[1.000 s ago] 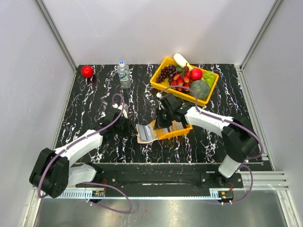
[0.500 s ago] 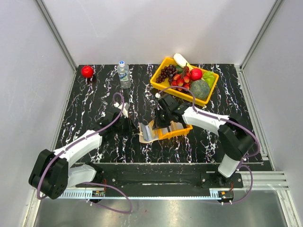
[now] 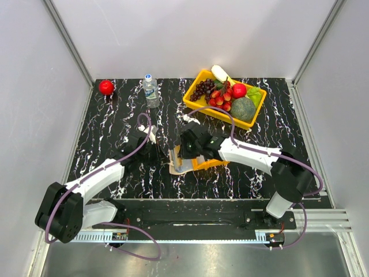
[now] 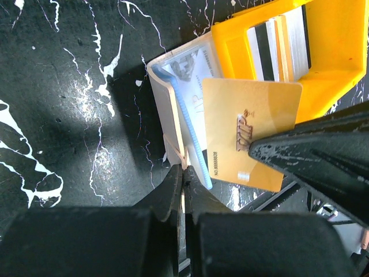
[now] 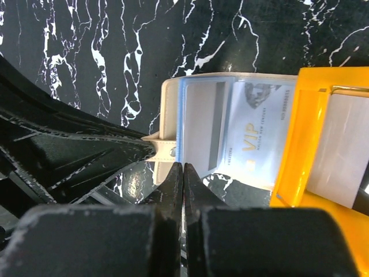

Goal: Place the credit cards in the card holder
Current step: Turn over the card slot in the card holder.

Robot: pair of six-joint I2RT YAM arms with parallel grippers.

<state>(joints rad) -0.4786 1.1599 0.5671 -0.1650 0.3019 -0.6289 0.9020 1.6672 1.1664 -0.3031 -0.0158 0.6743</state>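
One blue card [image 5: 253, 144] in card holder [image 5: 168, 104], more in orange tray [image 5: 300, 144] — left gripper [image 4: 183, 173] pinches holder, right gripper [image 5: 183, 170] gold card [image 4: 242, 127].

The top view looks down from above and behind the arm bases, taking in the whole bench [image 3: 115, 109]. Each wrist view peers steeply down past its own hand, the left hand [image 4: 183, 171] and the right hand [image 5: 183, 167], from very close. All three share the card holder [image 3: 177, 163] just ahead of both hands.

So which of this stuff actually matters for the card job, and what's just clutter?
Job: card holder, light VIP card in its sleeve, gold card, card stack in the small orange tray.
Clutter: yellow fruit tray, water bottle, red ball.
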